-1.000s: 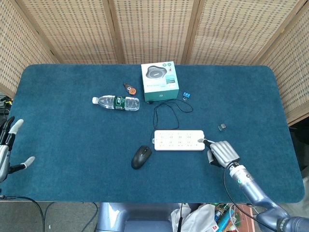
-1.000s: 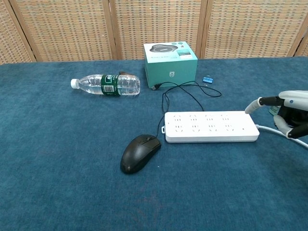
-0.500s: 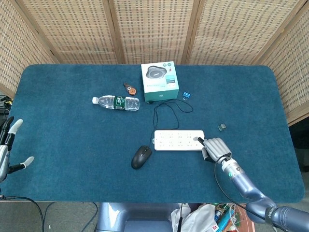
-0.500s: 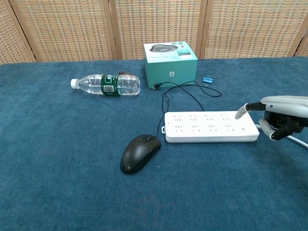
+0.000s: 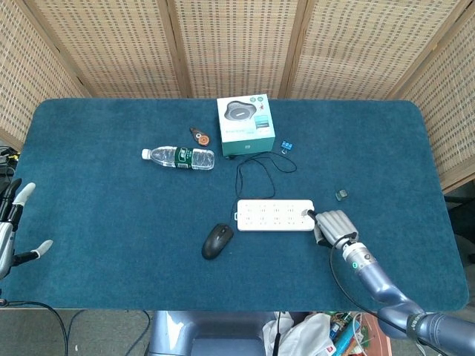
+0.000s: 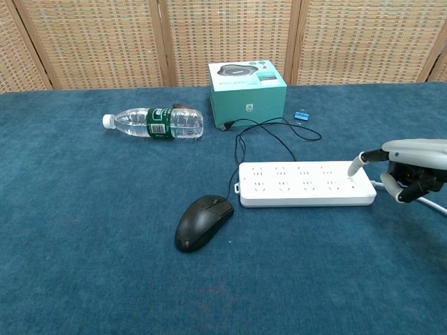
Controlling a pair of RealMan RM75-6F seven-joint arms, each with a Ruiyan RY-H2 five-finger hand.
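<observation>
A white power strip (image 5: 274, 215) (image 6: 306, 183) lies at the table's middle. My right hand (image 5: 333, 226) (image 6: 411, 169) is at its right end, one finger stretched out with its tip on the strip's end and the other fingers curled in, holding nothing. A black mouse (image 5: 217, 240) (image 6: 202, 221) sits left of the strip, its thin black cable (image 5: 256, 169) (image 6: 265, 136) looping back toward the teal box (image 5: 246, 124) (image 6: 246, 84). My left hand (image 5: 13, 226) hangs off the table's left edge, fingers spread, empty.
A clear water bottle (image 5: 178, 157) (image 6: 154, 123) lies on its side at the back left. Near the box are a small orange-and-black item (image 5: 199, 136) and a blue clip (image 5: 286, 145) (image 6: 302, 115). A small dark object (image 5: 341, 195) sits right of the strip. Wicker screens stand behind the blue table (image 5: 104, 215).
My right hand moved left from beside the strip until its extended fingertip came onto the strip's right end, then shifted slightly right. The left hand stayed still.
</observation>
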